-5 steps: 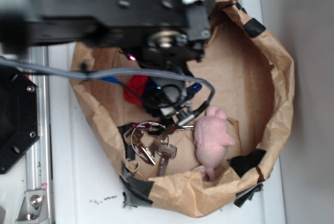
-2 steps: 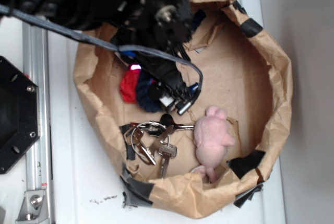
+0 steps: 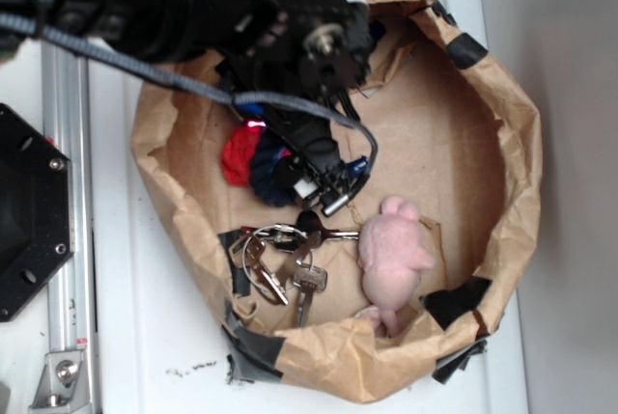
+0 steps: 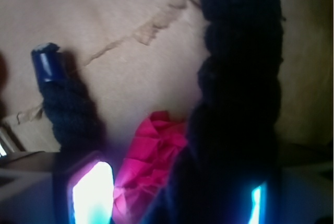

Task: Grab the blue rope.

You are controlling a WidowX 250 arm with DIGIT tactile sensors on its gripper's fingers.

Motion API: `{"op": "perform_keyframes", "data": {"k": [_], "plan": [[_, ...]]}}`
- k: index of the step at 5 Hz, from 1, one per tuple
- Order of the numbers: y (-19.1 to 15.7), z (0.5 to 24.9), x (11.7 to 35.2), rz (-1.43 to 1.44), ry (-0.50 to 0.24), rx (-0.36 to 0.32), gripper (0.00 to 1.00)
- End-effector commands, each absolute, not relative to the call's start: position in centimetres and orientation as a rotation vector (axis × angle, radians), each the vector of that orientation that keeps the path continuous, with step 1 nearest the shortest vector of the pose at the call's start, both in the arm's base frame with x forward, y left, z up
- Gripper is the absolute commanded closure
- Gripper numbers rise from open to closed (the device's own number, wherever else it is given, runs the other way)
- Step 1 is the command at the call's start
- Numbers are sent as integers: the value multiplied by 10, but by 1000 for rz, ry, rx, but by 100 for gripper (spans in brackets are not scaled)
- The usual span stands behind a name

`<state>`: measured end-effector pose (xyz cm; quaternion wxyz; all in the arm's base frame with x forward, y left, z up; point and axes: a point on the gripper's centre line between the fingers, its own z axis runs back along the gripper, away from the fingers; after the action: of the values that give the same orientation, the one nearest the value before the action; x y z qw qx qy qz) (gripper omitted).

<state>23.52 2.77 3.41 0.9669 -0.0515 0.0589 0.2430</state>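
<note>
Over the brown paper bag (image 3: pixel 526 173), seen from the exterior view, the black arm reaches down from the top left with the gripper (image 3: pixel 314 178) low inside the bag. The blue rope (image 3: pixel 275 173) sits right under it as a dark navy bundle, with a brighter blue end (image 3: pixel 360 160) poking out on the right side of the gripper. A small red cloth lump (image 3: pixel 237 155) is touching the rope on its left. A grey braided cable (image 3: pixel 174 76) loops from the arm across the bag's rim down to the gripper. Just below the gripper there's a bunch of keys (image 3: pixel 280 260), and beside those a pink plush toy (image 3: pixel 391 260) near the bag's lower wall. Can't really tell from this angle whether the fingers are closed.

Up close in the wrist view, the rope (image 4: pixel 240 78) fills the right side, thick and twisted, running straight down into the gap between the fingers (image 4: pixel 88 192), so the fingers sit either side of the rope; whether they're actually pinching it is hard to say. Its bound blue end (image 4: pixel 48 63) curls up at left. The red cloth (image 4: pixel 151 156) shows as bright pink between the two strands.
</note>
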Motion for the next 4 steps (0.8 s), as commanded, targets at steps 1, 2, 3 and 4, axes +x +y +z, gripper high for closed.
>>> {"op": "perform_keyframes", "data": {"k": [1,2,3,4], "plan": [[4,147,282,-6,-232,91,100],[-11,190,281,-201,-241,173,100],[-9,192,272,-180,-240,135,100],[-7,192,267,-160,-262,133,100]]}}
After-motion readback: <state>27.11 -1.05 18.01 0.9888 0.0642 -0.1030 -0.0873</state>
